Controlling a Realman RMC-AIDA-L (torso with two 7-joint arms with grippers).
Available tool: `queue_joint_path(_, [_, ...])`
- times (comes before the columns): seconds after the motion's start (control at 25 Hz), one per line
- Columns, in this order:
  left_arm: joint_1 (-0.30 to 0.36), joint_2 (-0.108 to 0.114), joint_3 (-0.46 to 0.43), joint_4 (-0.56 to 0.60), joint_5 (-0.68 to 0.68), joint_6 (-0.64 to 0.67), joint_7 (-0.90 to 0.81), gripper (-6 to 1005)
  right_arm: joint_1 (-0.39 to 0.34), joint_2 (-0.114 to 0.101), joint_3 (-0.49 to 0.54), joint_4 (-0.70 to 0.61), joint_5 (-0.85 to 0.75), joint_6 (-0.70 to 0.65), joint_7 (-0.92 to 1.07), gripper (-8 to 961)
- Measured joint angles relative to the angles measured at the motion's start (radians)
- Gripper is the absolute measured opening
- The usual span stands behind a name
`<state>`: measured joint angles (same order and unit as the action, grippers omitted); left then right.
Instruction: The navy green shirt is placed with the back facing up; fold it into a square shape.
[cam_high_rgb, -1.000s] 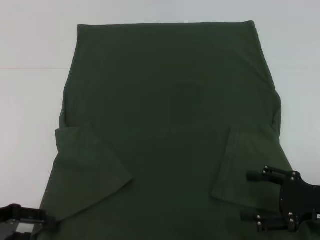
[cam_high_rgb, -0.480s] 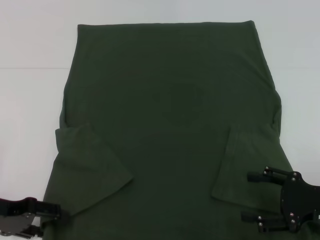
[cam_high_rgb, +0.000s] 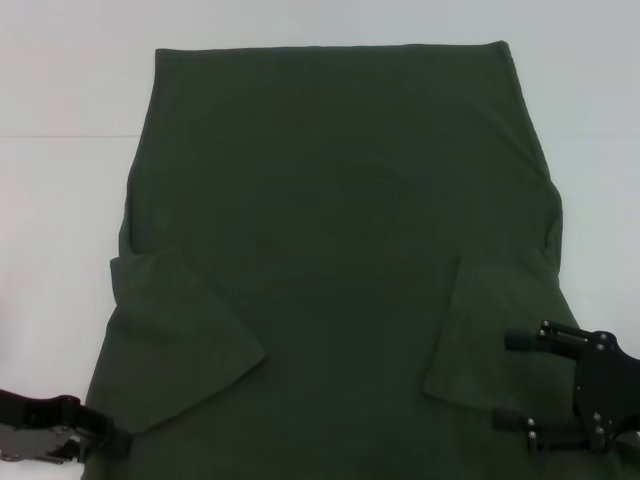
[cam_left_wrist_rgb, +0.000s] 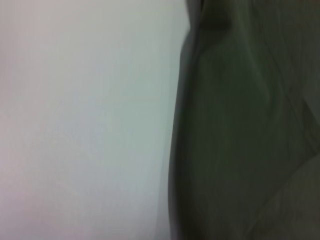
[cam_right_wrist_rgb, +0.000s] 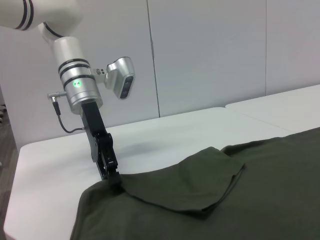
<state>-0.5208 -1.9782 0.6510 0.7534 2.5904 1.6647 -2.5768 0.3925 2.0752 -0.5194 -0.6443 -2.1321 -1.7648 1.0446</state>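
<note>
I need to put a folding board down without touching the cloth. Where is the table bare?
Bare white table lies left of the navy green shirt, a strip runs beyond its far hem, and a narrower patch lies to its right. Nearest the robot it is crowded: the left gripper is at the shirt's near left corner, the right gripper open over its right side.

A lab-like room: plain white table before bare white wall panels.

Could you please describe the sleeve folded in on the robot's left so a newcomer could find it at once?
Start from the big dark green shirt covering the white table. Near its left edge lies the left sleeve, folded onto the body. It forms a broad slanted flap, with the left gripper at the shirt's edge beside it.
</note>
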Motion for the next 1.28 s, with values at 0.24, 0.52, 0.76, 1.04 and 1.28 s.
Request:
queue_joint_path(0.24, [0.001, 0.002, -0.001, -0.004, 0.001, -0.009, 0.001, 437, 0.0, 0.0, 0.002, 0.0, 0.0, -0.005, 0.004, 950])
queue_joint_path(0.52, [0.0, 0.002, -0.004, -0.005, -0.002, -0.005, 0.001, 190, -0.001, -0.003, 0.023, -0.036, -0.003, -0.007, 0.105, 948])
queue_joint_path(0.76, [0.001, 0.003, -0.006, -0.005, -0.006, 0.001, 0.01, 41, -0.008, -0.018, 0.021, -0.249, -0.032, -0.049, 0.534, 947])
queue_joint_path(1.04, [0.005, 0.006, -0.007, -0.005, -0.007, 0.002, 0.023, 41, 0.032, -0.147, 0.03, -0.399, -0.17, -0.171, 1.156, 946])
queue_joint_path(1.28, [0.001, 0.01, -0.01, -0.004, -0.009, 0.008, 0.032, 40, 0.106, -0.167, 0.045, -0.401, -0.372, -0.212, 1.379, 945])
